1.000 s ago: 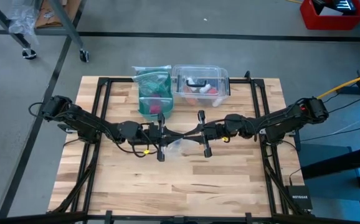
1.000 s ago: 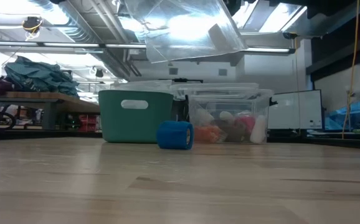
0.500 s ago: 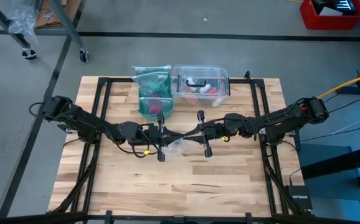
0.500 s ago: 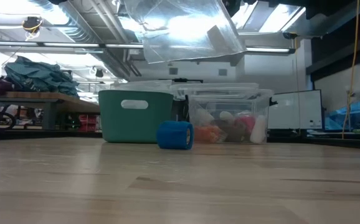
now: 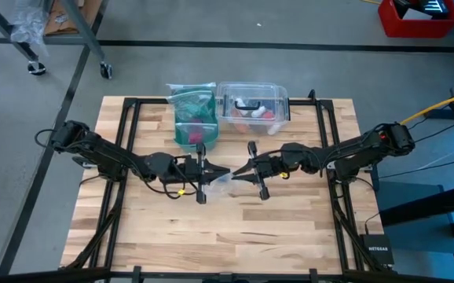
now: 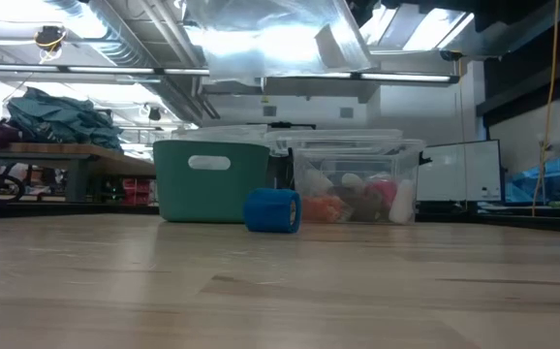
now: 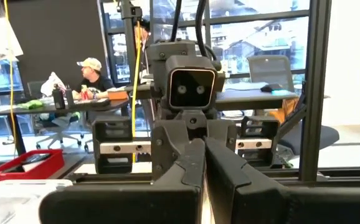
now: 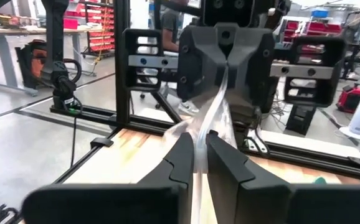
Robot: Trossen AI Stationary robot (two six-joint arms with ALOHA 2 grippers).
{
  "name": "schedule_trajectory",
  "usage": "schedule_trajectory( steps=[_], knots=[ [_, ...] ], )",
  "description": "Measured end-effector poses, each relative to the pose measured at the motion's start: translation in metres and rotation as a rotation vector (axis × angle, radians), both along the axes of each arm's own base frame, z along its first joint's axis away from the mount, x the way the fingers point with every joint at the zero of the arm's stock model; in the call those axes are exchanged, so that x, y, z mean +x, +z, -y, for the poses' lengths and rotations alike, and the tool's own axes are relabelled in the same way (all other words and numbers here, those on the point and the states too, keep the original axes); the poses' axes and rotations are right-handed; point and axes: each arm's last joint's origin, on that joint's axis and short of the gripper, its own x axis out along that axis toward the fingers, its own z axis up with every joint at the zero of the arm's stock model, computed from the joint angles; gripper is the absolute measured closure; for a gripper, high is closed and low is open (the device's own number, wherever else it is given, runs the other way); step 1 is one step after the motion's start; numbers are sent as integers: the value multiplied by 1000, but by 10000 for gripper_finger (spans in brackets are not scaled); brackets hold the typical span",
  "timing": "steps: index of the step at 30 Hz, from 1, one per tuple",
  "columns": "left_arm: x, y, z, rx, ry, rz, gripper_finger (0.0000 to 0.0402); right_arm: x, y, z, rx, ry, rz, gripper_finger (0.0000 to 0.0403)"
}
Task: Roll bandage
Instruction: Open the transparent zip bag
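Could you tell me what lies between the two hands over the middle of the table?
A clear plastic bag spans between the left hand and right hand, both pinching it; the high view shows it.

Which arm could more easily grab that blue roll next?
Probably left, though both are busy: the left end effector and right end effector each pinch the clear bag. The blue roll lies before the teal bin, which sits on the left arm's side.

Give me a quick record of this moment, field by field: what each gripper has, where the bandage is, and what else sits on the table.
left gripper: shut on clear plastic bag, held above the table
right gripper: shut on the same bag, facing the left gripper
bandage: blue roll resting on the table, not held
teal bin: far edge, beside the clear box
clear box: holds small items
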Motion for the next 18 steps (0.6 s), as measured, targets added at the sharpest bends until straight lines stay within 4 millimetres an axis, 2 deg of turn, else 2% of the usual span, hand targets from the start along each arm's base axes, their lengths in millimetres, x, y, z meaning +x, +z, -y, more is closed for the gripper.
schedule_trajectory(
  steps=[5,9,14,18],
  knots=[
    [0,0,0,2,2,-1,401,0,-5,0,-7,12,-47,368],
    [-5,13,-2,-7,21,70,401,-2,-21,-2,-24,33,-182,368],
    [-8,14,-3,24,20,45,401,-4,-28,-1,-38,23,-269,368],
    [-12,18,-4,-21,8,53,401,-3,-22,0,-30,20,-214,368]
  ],
)
